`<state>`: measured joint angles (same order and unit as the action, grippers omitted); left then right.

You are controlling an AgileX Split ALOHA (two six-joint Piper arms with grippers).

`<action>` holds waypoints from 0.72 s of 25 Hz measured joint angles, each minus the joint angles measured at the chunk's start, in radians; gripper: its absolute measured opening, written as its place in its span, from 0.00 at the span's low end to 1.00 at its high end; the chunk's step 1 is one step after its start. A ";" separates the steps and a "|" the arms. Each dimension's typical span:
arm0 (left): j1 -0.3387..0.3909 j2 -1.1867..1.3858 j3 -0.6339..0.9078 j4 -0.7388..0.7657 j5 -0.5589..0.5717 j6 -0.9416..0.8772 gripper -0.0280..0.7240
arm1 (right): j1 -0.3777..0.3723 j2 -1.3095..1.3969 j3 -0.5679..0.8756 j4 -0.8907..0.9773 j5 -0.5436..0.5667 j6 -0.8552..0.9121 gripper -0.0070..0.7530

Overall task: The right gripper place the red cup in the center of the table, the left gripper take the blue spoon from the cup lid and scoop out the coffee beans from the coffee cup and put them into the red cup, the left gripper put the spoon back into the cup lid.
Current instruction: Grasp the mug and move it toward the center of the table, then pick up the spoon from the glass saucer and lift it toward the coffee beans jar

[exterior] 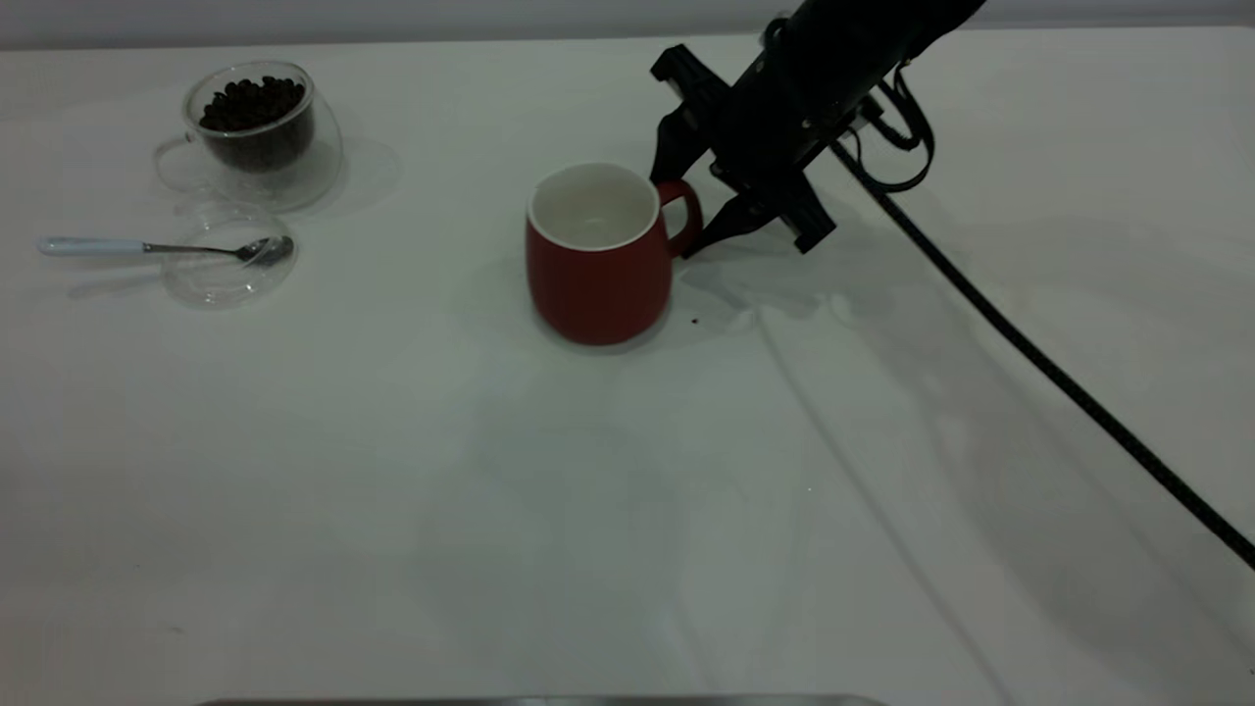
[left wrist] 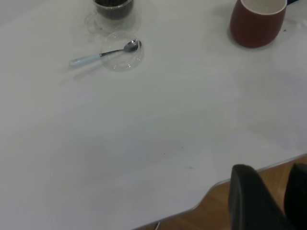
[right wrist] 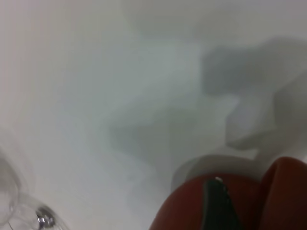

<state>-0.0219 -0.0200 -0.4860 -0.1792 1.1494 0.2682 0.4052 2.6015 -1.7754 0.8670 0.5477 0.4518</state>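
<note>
Nearest the exterior camera lies a wide bare stretch of the plain white desk, creased faintly across its cloth-like top. Farther in, about the middle of the desk, the rounded dark red ceramic cup stands upright, its white inside showing nothing in it, its red loop handle turned to the right. Right hand, black and reaching down from the far right, has its two fingers spread apart on either side of that handle: one finger by the handle's far edge, the other by its near edge, and I cannot tell whether either one touches the handle. A black cable runs from that arm across the desk toward the near right. One tiny dark speck lies on the desk just right of the red cup's base. At the far left stands the clear double-walled glass coffee cup, holding dark brown coffee beans. Just nearer than it lies the small round clear glass cup lid, and the teaspoon with the pale blue handle rests with its metal bowl in the lid and its handle pointing left over the rim. Left hand hangs beyond the desk's edge, well apart from everything; whether it is open I cannot tell.
</note>
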 joint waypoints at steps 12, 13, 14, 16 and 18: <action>0.000 0.000 0.000 0.000 0.000 -0.002 0.35 | -0.036 -0.005 0.000 -0.005 -0.086 -0.161 0.61; 0.000 0.000 0.000 0.000 0.000 -0.002 0.35 | -0.036 -0.005 0.000 -0.005 -0.086 -0.182 0.61; 0.000 0.000 0.000 0.000 0.000 -0.002 0.35 | -0.038 -0.005 0.000 -0.005 -0.086 -0.201 0.61; 0.000 0.000 0.000 0.000 0.000 -0.002 0.35 | -0.046 -0.005 0.000 -0.005 -0.091 -0.225 0.61; 0.000 0.000 0.000 0.000 0.000 -0.002 0.35 | -0.057 -0.007 0.000 -0.005 -0.110 -0.247 0.61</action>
<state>-0.0219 -0.0200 -0.4860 -0.1792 1.1494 0.2663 0.3479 2.5947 -1.7754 0.8620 0.4373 0.2045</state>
